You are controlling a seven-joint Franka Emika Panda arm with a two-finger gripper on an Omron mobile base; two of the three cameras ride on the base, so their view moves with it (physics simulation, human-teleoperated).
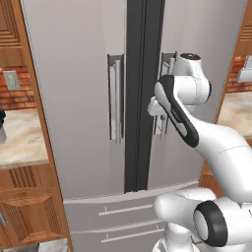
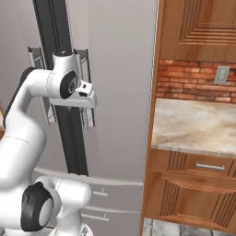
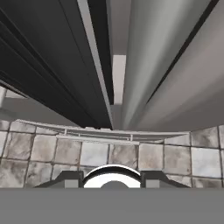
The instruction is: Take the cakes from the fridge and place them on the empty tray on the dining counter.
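The silver-grey fridge [image 1: 74, 98] [image 2: 120, 69] stands right in front of me with both doors shut, so the cakes are hidden. My gripper [image 1: 156, 107] [image 2: 88, 98] is up against the right door's vertical bar handle [image 1: 169, 59] [image 2: 85, 64]. In the hand view the gripper [image 3: 111, 178] points down along the door. That handle [image 3: 144, 57] runs past just above the tips, which stand apart with nothing between them. The tray and the dining counter are out of view.
The left door's handle [image 1: 115, 98] hangs beyond the dark centre strip [image 1: 140, 98]. Lower drawers [image 1: 108, 211] sit under the doors. Wood cabinets with a marbled counter [image 2: 193, 124] and brick wall [image 2: 193, 85] flank the fridge. A tiled floor [image 3: 43, 148] lies below.
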